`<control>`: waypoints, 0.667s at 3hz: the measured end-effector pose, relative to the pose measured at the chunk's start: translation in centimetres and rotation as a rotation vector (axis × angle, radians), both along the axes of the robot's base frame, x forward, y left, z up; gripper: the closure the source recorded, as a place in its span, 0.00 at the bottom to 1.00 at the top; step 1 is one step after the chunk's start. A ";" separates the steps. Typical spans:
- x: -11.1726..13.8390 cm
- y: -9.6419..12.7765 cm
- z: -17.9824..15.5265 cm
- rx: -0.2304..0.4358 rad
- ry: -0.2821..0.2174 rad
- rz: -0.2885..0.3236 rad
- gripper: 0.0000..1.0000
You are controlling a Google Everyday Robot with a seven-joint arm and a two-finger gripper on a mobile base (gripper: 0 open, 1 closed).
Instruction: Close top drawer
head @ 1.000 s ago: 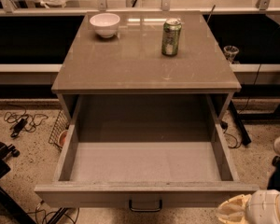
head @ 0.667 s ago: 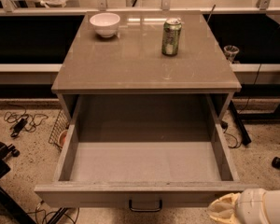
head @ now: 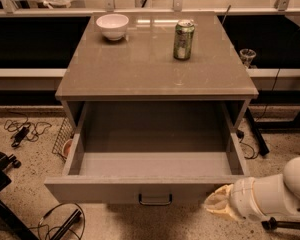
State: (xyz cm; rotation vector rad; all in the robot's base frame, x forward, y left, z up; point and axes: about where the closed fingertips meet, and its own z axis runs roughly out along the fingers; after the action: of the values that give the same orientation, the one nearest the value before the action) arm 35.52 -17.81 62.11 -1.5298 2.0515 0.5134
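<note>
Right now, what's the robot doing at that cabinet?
The top drawer is pulled far out and empty. The arm's gripper is low by the right end of the drawer front, right of the handle; contact isn't clear. A white bowl and a green can stand on the cabinet top.

Gripper (head: 217,207) low at right, pale arm (head: 272,195) level behind.

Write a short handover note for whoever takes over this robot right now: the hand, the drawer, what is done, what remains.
The hand sits low by the right front corner of the top drawer; contact unclear.
The drawer stands wide open and empty, with its handle at front centre.
Done: drawer pushed partway in.
Left: push the front in until flush.
A white bowl and a green can stand on the cabinet top.
</note>
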 end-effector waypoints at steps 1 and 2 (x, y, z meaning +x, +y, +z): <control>3.6 1.7 0.9 -0.032 -0.019 0.055 1.00; 3.6 1.7 0.9 -0.032 -0.019 0.055 1.00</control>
State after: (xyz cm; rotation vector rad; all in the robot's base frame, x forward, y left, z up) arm 39.11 -16.06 63.04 -1.6081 2.0167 0.4868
